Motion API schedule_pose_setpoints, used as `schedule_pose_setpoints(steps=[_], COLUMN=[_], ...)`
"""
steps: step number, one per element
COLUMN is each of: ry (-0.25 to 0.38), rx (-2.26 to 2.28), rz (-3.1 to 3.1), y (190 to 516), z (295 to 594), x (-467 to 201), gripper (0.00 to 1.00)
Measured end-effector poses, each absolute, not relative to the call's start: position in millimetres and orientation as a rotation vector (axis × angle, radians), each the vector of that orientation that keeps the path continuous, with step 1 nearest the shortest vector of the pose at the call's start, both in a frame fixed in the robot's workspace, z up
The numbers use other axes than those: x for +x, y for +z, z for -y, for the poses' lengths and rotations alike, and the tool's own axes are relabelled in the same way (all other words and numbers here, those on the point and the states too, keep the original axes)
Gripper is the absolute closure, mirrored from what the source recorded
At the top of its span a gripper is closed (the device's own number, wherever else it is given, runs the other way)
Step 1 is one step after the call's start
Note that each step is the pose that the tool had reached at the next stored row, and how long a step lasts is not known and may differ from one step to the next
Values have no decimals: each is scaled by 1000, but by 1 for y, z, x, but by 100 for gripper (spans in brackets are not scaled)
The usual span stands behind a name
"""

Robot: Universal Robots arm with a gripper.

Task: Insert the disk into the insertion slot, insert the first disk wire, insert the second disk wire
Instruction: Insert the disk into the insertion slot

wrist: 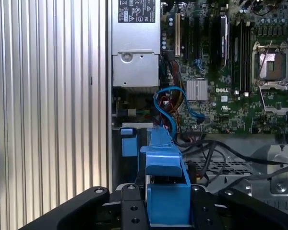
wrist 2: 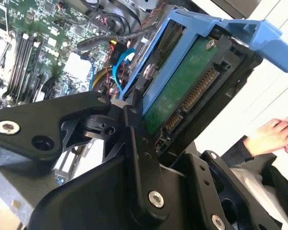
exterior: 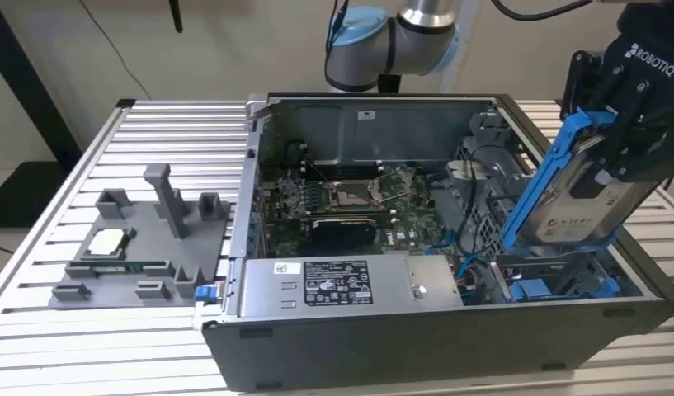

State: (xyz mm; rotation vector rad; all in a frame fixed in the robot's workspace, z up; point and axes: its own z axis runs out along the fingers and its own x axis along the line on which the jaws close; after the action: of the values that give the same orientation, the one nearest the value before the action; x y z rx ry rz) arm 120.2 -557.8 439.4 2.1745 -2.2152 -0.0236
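**Disk [exterior: 570,202] held slanted over open computer case [exterior: 425,346]**
The black gripper [exterior: 614,161], jaws clamped on the disk, holds it tilted at the exterior view's right, lower end near the insertion slot [exterior: 557,285] with its blue rails. The flat silver drive wears a white label inside a bright blue plastic frame. The case sits on a ribbed metal desk [exterior: 149,132].

The case [exterior: 425,351] lies open above the motherboard [exterior: 348,198]; blue cables [wrist: 170,89] lie between the power-supply box [exterior: 337,285] and the insertion slot [exterior: 551,285].
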Motion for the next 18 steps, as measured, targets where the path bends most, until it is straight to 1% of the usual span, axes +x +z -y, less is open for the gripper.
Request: schedule_pose_setpoints(steps=[10, 18], ry=[-24, -24], rx=[2175, 2175], rz=[2216, 2215], y=[429, 427], z=[560, 560], x=[121, 122], gripper=[67, 67])
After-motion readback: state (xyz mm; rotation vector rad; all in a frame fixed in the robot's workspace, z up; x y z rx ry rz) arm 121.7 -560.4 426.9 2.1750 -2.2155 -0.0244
